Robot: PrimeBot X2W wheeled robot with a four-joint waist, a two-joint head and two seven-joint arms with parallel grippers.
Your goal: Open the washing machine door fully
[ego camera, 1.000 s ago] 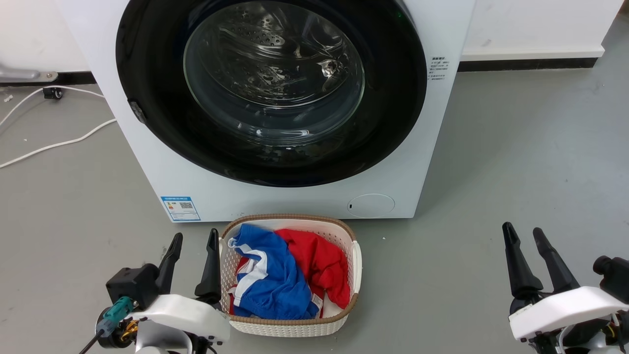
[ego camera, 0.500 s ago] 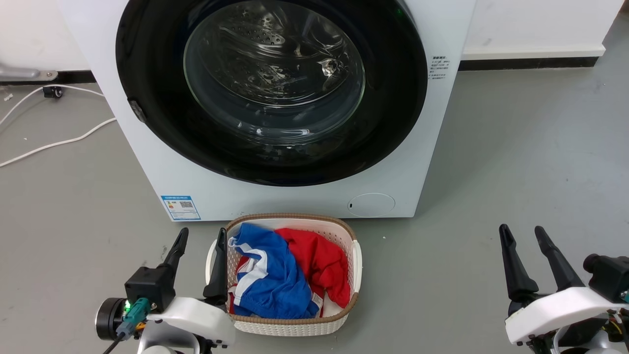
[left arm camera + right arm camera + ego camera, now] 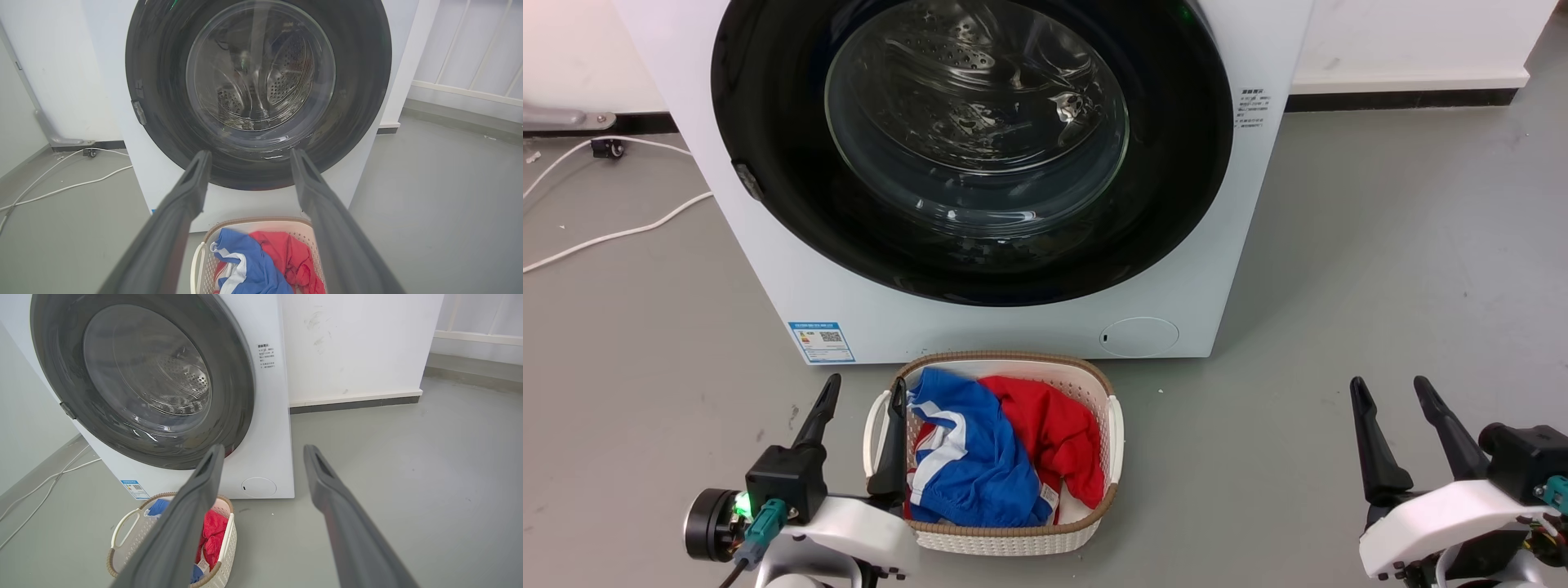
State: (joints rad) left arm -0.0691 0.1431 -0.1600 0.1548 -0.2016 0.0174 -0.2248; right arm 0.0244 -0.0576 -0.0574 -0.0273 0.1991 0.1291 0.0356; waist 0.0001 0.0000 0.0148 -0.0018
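Left gripper [image 3: 866, 380] has crept rightward beside the laundry basket [image 3: 1005, 543], fingers spread, holding nothing. The washing machine door [image 3: 972, 147] is still shut flush on the washing machine [image 3: 1013, 335] at the floor's far edge, so I'd say nothing's really started. Right gripper [image 3: 1387, 380], also spread and empty, has barely budged.

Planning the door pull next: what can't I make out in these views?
Washing machine door: top cut off by the head view's upper edge.
Small fitting on the door's left rim: too small to tell handle from hinge.
Blue label: print too small.
Basket floor: hidden under clothes.
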